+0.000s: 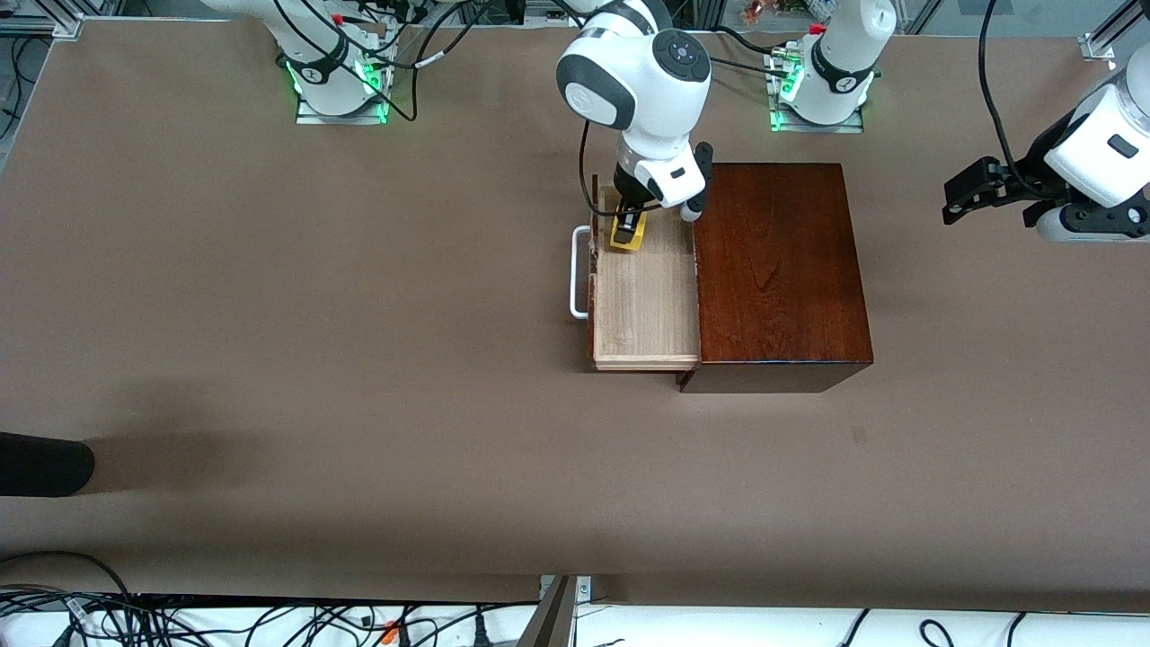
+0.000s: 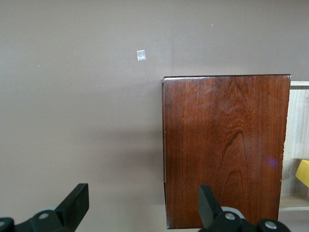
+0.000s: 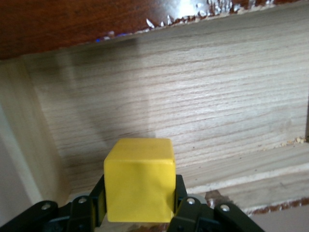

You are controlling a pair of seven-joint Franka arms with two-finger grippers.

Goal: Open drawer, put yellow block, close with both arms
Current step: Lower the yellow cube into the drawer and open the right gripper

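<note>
The drawer (image 1: 647,305) is pulled out of the mahogany box (image 1: 777,261) toward the right arm's end of the table, and its white handle (image 1: 578,274) faces that end. My right gripper (image 1: 629,225) reaches down into the pale tray and is shut on the yellow block (image 1: 627,237), close to the dark drawer front and at the end of the tray farther from the front camera. In the right wrist view the yellow block (image 3: 140,183) sits between the black fingers (image 3: 179,193) over the tray floor (image 3: 207,111). My left gripper (image 1: 966,193) hangs open over bare table past the box's closed end. Its wrist view shows the box (image 2: 224,145) and the yellow block (image 2: 303,173).
A black rounded object (image 1: 45,463) pokes in at the table's edge toward the right arm's end, nearer the front camera. Cables (image 1: 269,620) run along the table's near edge. A small pale mark (image 1: 860,435) lies on the brown tabletop, nearer the front camera than the box.
</note>
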